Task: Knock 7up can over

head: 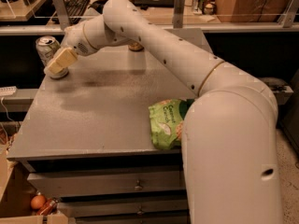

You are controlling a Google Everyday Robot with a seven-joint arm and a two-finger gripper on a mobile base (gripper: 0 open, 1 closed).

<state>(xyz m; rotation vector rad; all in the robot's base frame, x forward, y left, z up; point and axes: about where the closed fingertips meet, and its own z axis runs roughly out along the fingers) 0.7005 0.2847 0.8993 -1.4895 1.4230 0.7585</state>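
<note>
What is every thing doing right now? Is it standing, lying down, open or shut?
7up can: standing upright at the table's far left corner.
gripper: open, low in front of the 7up can.
green snack bag: lying flat, partly behind the arm.
brown can: mostly hidden behind the arm.
drawer: shut.
</note>
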